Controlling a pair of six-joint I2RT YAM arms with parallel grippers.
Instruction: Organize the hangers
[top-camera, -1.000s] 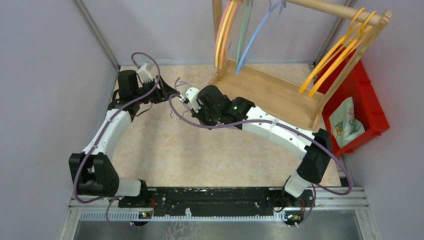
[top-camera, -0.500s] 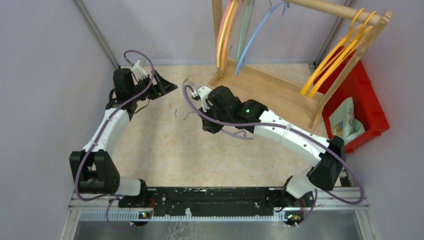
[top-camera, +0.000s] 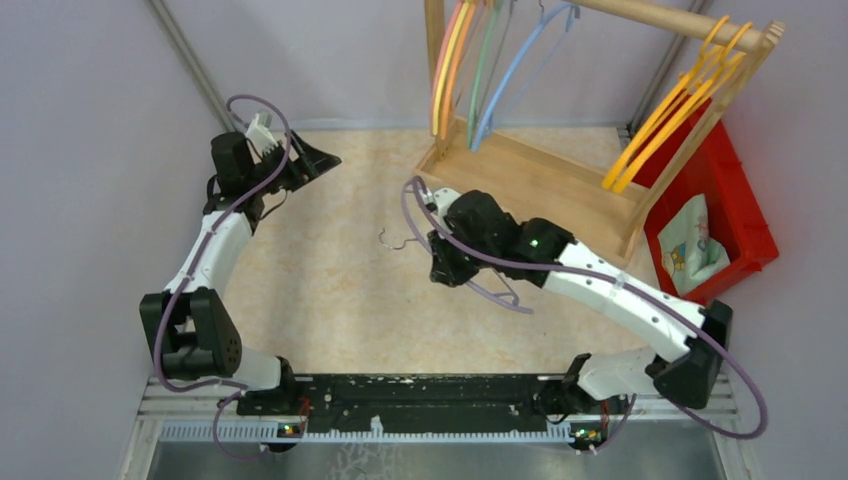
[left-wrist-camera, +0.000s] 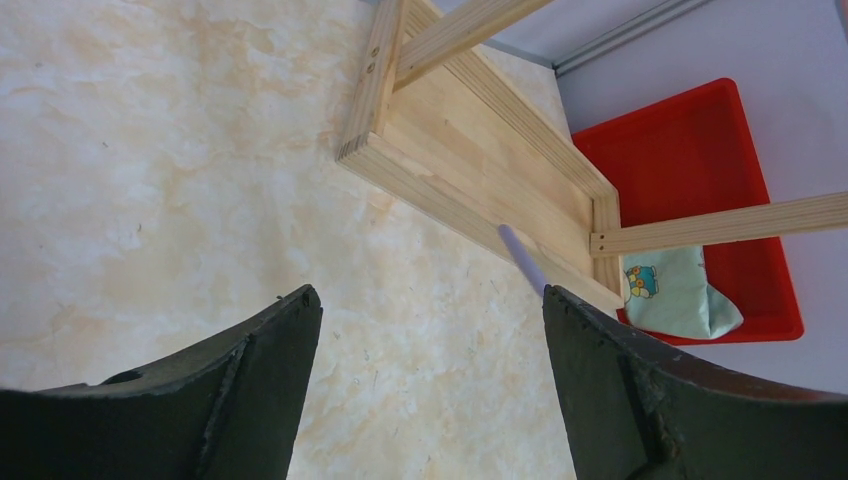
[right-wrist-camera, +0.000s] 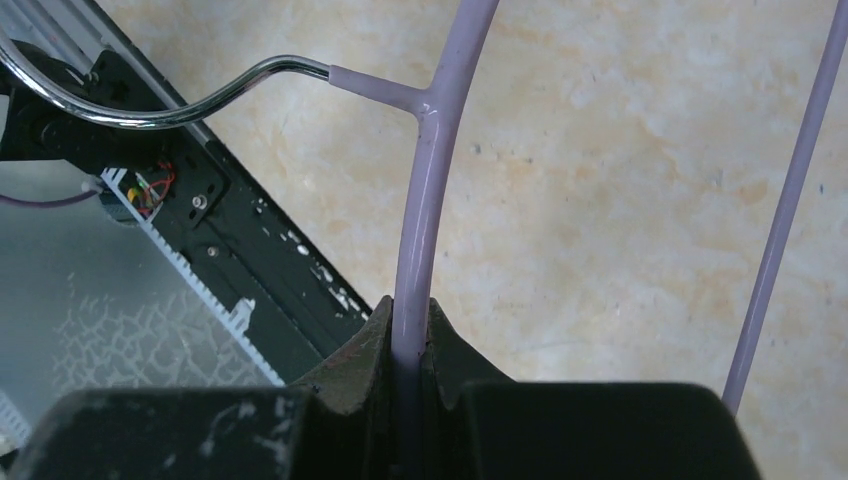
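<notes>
Purple hanger (right-wrist-camera: 428, 190): clenched in my right gripper (right-wrist-camera: 410, 315).
Left gripper (left-wrist-camera: 430, 310): my jaws spread wide.
Around: wooden rack (top-camera: 540, 180), red bin (top-camera: 750, 235) beside it.

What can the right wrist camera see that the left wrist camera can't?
Only the right wrist view: the right claw pinching the purple hanger, its metal hook, and the black rail. Only the left wrist view: the open, empty left claw, the wooden rack, the red bin and a patterned cloth in it. A small lilac tip there could be hanger or cable; I cannot tell. Both: the beige tabletop.
</notes>
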